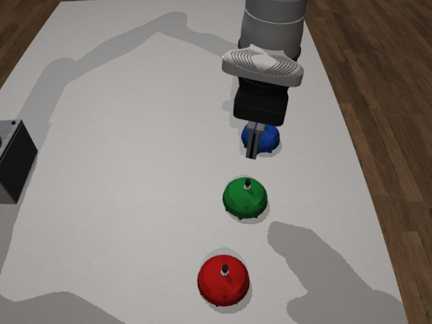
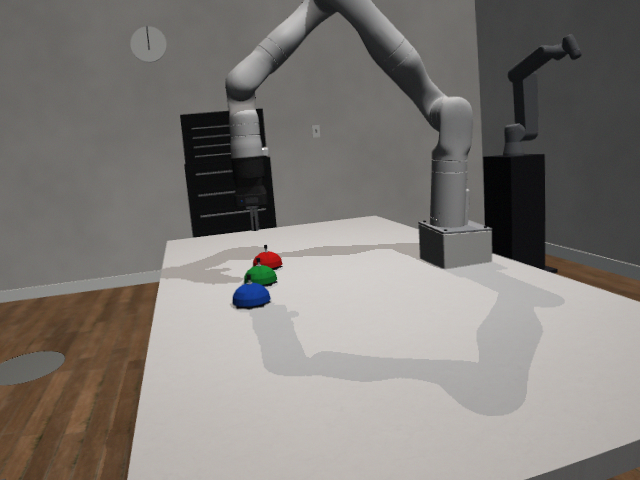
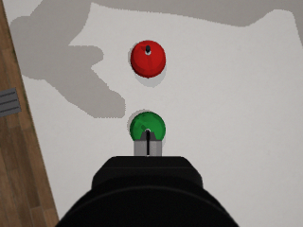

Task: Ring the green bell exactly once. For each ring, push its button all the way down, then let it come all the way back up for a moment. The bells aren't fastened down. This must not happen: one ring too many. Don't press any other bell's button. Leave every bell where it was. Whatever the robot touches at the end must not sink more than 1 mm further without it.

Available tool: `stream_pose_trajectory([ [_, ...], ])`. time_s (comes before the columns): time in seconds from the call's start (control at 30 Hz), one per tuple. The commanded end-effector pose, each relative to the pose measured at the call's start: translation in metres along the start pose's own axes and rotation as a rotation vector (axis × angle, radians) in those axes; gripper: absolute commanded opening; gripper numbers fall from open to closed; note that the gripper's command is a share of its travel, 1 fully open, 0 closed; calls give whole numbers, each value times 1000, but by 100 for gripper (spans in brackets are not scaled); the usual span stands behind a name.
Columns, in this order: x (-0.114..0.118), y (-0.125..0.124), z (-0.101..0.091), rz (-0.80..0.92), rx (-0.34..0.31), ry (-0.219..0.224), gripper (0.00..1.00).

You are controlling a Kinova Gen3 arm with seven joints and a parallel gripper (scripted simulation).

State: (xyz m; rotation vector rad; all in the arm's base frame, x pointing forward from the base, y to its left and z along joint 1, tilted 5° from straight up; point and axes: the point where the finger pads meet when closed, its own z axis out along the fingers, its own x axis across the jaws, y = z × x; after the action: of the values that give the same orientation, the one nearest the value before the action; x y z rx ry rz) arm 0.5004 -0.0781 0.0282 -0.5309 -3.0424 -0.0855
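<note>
The green bell stands in the middle of a row of three on the white table, its black button up. My gripper is shut with nothing between the fingers. It hangs well above the green bell. In the wrist view its closed fingertips line up over the bell's button. The blue bell is partly hidden behind the fingers in the top view. The red bell stands on the other side of the green one.
The arm's base block stands at the far side of the table, also seen at the left edge of the top view. The table's edge and wooden floor run close beside the bells.
</note>
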Motion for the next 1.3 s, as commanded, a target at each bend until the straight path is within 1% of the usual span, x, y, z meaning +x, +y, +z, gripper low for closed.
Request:
stream_pose_trajectory([
  [0.0,-1,0,-1,0,-1,-2,17],
  [0.63,-1,0,2,-2,-1,2,17],
  [1.27,-1,0,26,-3,-2,5,17],
])
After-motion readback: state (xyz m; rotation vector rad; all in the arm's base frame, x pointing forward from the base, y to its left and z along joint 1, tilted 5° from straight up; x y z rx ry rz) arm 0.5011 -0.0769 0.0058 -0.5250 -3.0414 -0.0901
